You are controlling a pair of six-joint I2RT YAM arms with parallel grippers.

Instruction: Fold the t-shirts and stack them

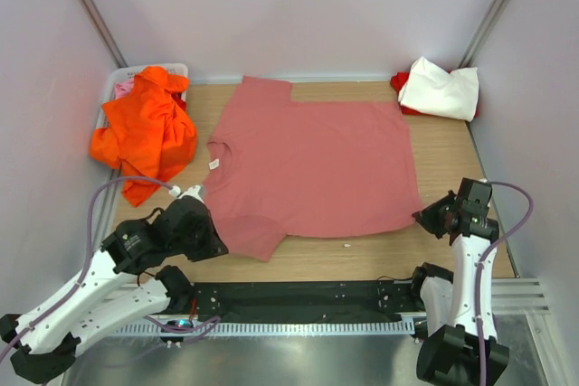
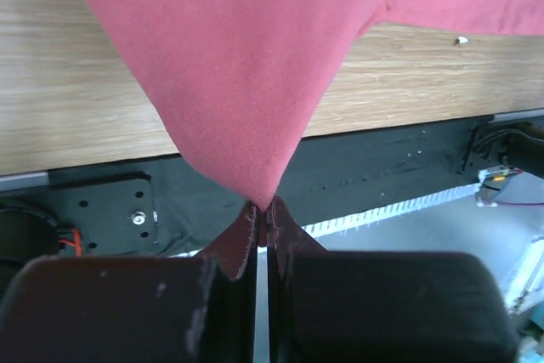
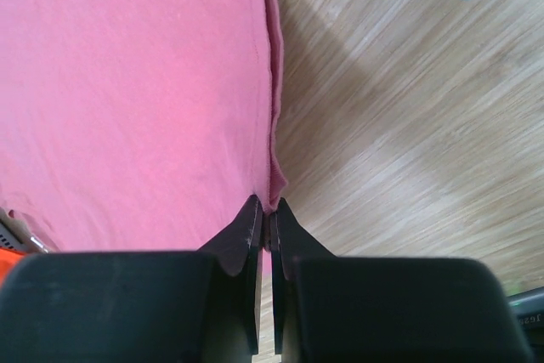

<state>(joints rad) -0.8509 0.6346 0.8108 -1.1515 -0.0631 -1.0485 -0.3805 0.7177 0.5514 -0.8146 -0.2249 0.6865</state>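
Observation:
The dusty salmon-pink t-shirt [image 1: 312,164] lies spread flat across the middle of the table, collar to the left. My left gripper [image 1: 214,240] is shut on its near left sleeve; the left wrist view shows the cloth [image 2: 246,65] pinched to a point between the closed fingers. My right gripper [image 1: 423,217] is shut on the near right hem corner, and the right wrist view shows the hem edge [image 3: 274,167] caught in the closed jaws. The bright orange t-shirt [image 1: 145,133] is crumpled at the far left. The white t-shirt [image 1: 441,88] lies on the red one [image 1: 399,83] at the far right.
A white basket [image 1: 122,88] at the back left holds a lighter pink cloth [image 1: 125,88] under the orange shirt. A small white scrap [image 1: 345,244] lies on the wood near the front hem. A black mounting rail [image 1: 298,296] runs along the near edge.

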